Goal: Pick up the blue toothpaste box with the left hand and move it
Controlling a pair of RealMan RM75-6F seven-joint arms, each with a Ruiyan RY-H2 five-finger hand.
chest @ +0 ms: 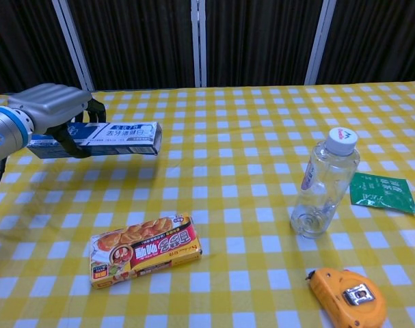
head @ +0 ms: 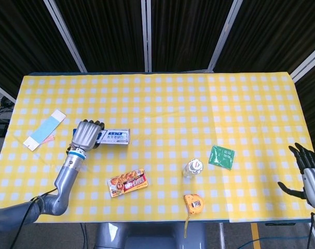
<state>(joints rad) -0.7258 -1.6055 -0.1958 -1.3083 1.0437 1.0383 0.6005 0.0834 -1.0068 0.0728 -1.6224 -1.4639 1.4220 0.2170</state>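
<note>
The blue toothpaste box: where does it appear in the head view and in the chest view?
Head view: blue toothpaste box at centre-left, held by the left hand.
Chest view: upper left, held above the table.
Shared landmark: the red snack box lies nearer the robot than the toothpaste box.

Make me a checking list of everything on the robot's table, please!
Surface: table under a yellow and white checked cloth.
Job's things: blue toothpaste box is off the cloth, held roughly level; its shadow lies below it.
Clutter: snack box, clear plastic bottle standing upright, green tea packet, orange tape measure, and a blue and white flat packet near the left edge.
Hands: left hand grips the toothpaste box at its left end; right hand is over the table's right edge, fingers apart, holding nothing.
Cables: a dark cable runs along the left arm.
Surroundings: dark curtains with pale poles behind.
</note>
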